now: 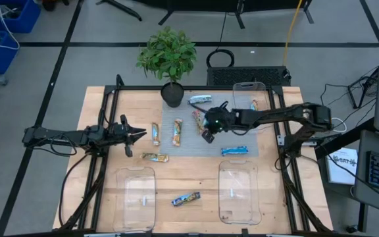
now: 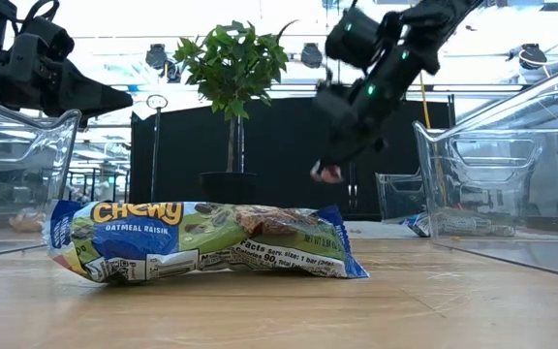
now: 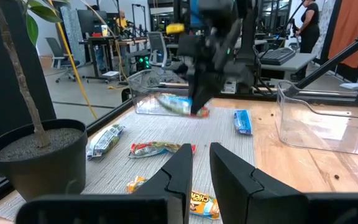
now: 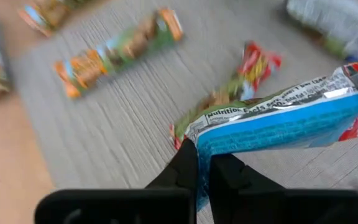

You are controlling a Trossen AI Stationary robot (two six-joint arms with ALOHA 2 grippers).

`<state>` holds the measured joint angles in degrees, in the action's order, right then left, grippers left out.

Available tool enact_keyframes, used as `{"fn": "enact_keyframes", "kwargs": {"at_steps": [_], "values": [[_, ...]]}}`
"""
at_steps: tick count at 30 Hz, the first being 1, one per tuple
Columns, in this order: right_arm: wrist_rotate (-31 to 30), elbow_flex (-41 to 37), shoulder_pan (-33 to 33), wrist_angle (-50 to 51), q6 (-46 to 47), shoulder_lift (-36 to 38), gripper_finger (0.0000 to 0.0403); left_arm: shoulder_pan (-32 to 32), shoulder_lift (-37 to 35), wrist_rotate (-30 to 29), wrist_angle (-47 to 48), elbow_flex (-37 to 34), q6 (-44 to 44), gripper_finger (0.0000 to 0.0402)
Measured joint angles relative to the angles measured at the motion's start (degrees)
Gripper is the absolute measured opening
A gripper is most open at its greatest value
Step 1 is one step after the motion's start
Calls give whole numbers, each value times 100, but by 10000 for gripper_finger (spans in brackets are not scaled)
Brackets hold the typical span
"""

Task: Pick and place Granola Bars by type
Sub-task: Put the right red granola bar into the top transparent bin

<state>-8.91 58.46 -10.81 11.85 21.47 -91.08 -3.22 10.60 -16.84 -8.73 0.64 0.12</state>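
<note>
Several shiny-wrapped granola bars lie flat on the grey mat [image 1: 242, 141]: a gold-yellow one [image 1: 155, 133] [image 1: 177, 131], a red-brown one [image 1: 197, 120], and blue ones [image 1: 234, 151] [image 1: 199, 100]. Another bar [image 1: 155, 157] lies on the wood, and a blue one [image 1: 185, 198] lies between the near trays. My right gripper [image 1: 208, 133] hangs over the mat's middle, shut on a blue bar [image 4: 278, 124]. My left gripper [image 1: 140, 133] hovers at the mat's left edge, fingers slightly apart, touching nothing. My right gripper pinches the blue bar by one end of its wrapper [image 4: 205, 146] between its two fingers. The bar is lifted clear of the mat. It sticks out sideways from the fingers [image 3: 182, 106], roughly level, with its red-marked far end [image 4: 353, 74] free.
Two clear trays [image 1: 135, 172] [image 1: 237, 168] stand near the table's near edge, and a third [image 1: 263, 89] stands at the far right. A potted plant [image 1: 170, 59] stands at the mat's far left corner. Black frame rails run along the left and right sides.
</note>
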Motion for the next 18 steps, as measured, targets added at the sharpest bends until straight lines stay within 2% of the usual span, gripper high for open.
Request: {"fn": "enact_keyframes", "kwargs": {"at_steps": [13,18], "values": [[-56,0,-11,1012,-153,1636,4,-2,-1,5,12,0,-9,63],[-325,0,-13,1215,-247,2086,4,0,1,10,29,0,-28,63]]}}
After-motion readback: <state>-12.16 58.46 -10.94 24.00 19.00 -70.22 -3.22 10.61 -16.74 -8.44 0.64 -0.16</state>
